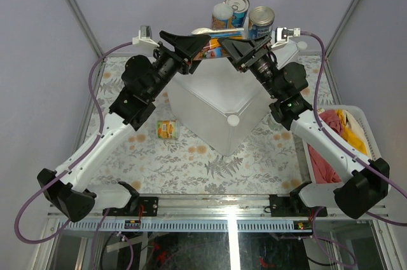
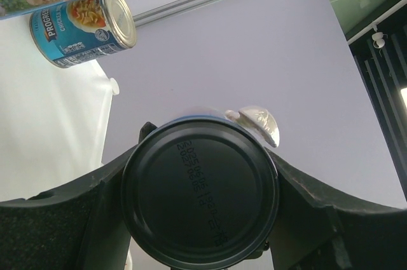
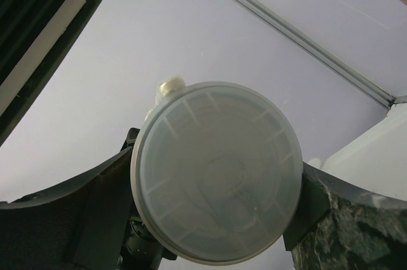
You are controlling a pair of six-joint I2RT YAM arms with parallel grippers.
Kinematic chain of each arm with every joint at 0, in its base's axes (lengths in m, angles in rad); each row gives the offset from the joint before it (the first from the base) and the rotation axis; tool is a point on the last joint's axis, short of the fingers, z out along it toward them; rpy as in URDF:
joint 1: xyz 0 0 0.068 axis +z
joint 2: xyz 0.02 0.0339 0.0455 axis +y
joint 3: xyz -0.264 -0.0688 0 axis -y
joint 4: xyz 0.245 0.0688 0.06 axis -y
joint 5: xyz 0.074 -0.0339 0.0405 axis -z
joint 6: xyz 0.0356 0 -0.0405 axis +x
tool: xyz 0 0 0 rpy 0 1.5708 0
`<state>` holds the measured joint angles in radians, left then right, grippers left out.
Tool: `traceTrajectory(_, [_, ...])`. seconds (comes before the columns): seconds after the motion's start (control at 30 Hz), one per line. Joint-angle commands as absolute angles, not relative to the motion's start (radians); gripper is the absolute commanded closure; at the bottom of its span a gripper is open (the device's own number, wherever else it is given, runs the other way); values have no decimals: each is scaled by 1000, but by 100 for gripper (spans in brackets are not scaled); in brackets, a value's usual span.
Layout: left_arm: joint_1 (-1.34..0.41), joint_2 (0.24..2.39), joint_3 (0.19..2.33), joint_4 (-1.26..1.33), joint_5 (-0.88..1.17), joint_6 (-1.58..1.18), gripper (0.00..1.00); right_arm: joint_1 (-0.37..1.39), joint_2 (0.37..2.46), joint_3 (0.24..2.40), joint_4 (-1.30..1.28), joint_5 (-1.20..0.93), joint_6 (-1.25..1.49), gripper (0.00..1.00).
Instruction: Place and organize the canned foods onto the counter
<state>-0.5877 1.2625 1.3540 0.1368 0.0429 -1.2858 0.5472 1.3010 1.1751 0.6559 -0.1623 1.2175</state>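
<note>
A can point(image 2: 200, 194) is held over the far corner of the counter point(image 1: 210, 101). Its dark base is gripped by the left fingers point(image 2: 63, 225), its white lid by the right fingers point(image 3: 356, 219).

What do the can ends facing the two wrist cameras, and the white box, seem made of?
The dark-ended can: metal, it seems, with a dark, faintly glossy coating; a date code is printed on it. The white-lidded can: translucent matte plastic lid with moulded ribs. The counter: white, slightly translucent plastic, probably; smooth with a soft sheen.
</note>
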Motion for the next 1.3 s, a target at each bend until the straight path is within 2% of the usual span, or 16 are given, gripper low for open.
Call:
traceTrajectory(0.0, [-594,1205,1329,258,123,-1257,82,526,1295,1241,718,-90,1107,54])
traceTrajectory(0.3, [-594,1181,1247,301,156,-1289,72,498,1296,1269,683,-123,1055,64])
traceTrajectory(0.6, [-594,1183,1236,295,174,-1282,40,491,1311,1316,649,-177,985,68])
traceTrajectory(0.73, [-594,1182,1230,291,178,-1282,33,491,1315,1329,643,-182,966,70])
traceTrajectory(0.9, [-594,1178,1211,284,177,-1284,27,481,1318,1333,650,-187,962,71])
traceTrajectory(1.27, [-587,1162,1177,274,174,-1287,23,462,1325,1363,644,-199,934,73])
